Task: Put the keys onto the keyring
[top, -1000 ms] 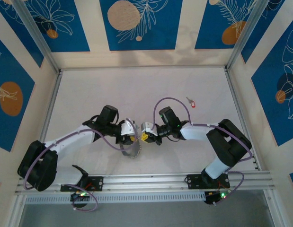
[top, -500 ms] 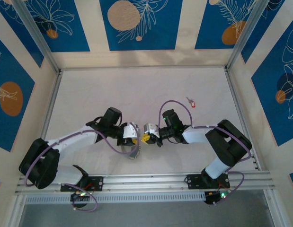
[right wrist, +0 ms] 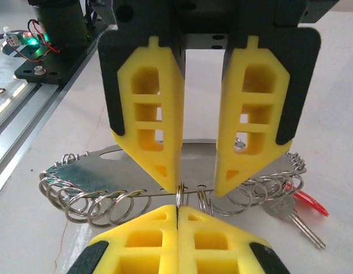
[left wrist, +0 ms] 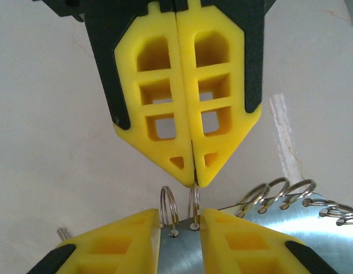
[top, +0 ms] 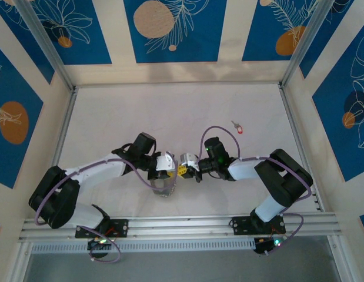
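Observation:
A flat silver metal plate (right wrist: 222, 154) is held up above the table, and its edge carries several small split rings, the keyring (right wrist: 85, 200). In the top view the plate (top: 163, 188) sits just below both grippers. My right gripper (right wrist: 177, 210) is shut on one ring (left wrist: 193, 197) at the plate's edge. Facing it tip to tip, my left gripper (left wrist: 180, 220) is open and straddles two rings over the plate. A silver key (right wrist: 290, 212) with a red tag (right wrist: 308, 203) hangs among the rings at the right. Another red-tagged key (top: 237, 127) lies alone at the far right of the table.
The aluminium rail (top: 182, 223) with the arm bases runs along the near edge. Patterned walls and metal posts (top: 296, 44) close in the white table (top: 170, 111). A purple cable (top: 220, 129) loops above the right wrist.
The left wrist has swung to the right and the right wrist has shifted slightly right and down. The grippers stay tip to tip over the plate, which has hardly moved.

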